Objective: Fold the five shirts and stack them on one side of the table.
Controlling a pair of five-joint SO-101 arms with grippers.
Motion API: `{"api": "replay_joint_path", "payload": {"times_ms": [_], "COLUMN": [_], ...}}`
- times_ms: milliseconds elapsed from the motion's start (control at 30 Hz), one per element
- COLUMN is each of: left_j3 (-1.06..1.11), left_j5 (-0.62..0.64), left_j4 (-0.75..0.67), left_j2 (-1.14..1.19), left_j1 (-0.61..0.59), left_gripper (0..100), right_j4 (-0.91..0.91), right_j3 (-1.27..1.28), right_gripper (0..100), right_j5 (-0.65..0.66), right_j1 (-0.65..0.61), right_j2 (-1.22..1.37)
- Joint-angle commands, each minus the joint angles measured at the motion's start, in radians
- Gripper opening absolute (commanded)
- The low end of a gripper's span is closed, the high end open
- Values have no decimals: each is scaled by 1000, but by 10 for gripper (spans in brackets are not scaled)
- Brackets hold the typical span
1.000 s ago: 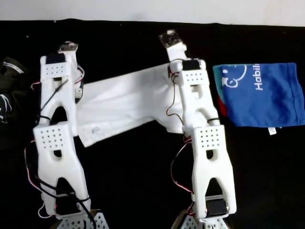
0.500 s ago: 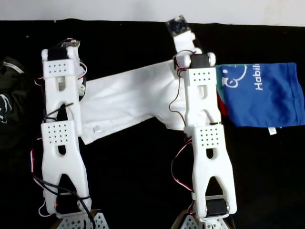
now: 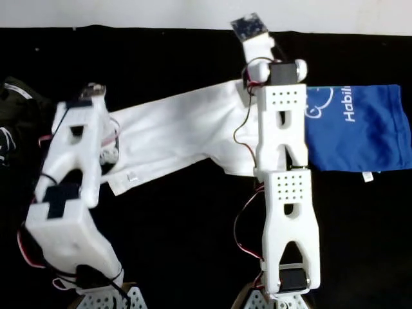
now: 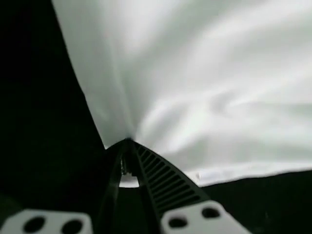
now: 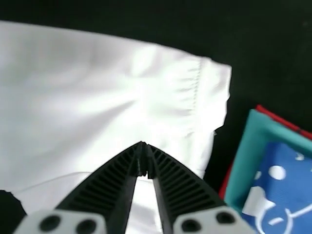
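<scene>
Shirts lay at three spots on your black table cover (image 3: 180, 244). The white shirt (image 3: 174, 132) was stretched as a slanting band across the middle of the high view, its lower end at centre left and its higher end at upper centre, partly under both arms. Your left gripper (image 4: 127, 146) had its jaws pressed together on that shirt's edge, with creases fanning out from the pinch and a sliver of white cloth showing between the jaw bases. Your right gripper (image 5: 144, 155) was likewise shut tip to tip, but empty and raised above the white cloth, near a stitched hem toward the upper right of the right wrist view. Just beside that hem, in the lower right of that frame, sat a folded stack: a blue shirt (image 3: 360, 129) on top, a teal shirt (image 5: 246, 161) under it, and a red shirt (image 5: 225, 187) peeking out beneath. In the high view this stack occupied the right side, close against the white shirt behind the right arm; you could not tell whether they touched. A dark heap of garments (image 3: 13, 122) sat at the left edge.
</scene>
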Motion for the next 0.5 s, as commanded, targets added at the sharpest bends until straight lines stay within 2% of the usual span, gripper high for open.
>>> {"api": "replay_joint_path", "payload": {"times_ms": [0, 167, 267, 467], "left_j3": [116, 159, 194, 328], "left_j5": [38, 51, 51, 51], "left_j4": [-80, -5, 38, -58], "left_j2": [-102, -162, -252, -358], "left_j1": [30, 54, 79, 133], "left_gripper": [10, 10, 10, 10], "right_j4": [13, 15, 15, 15], "right_j3": [-114, -105, -13, 231], "right_gripper": [9, 9, 9, 7], "right_j5": [-2, -5, -5, -5], "right_j1": [12, 12, 10, -25], "right_j2": [-119, -165, -179, -294]}}
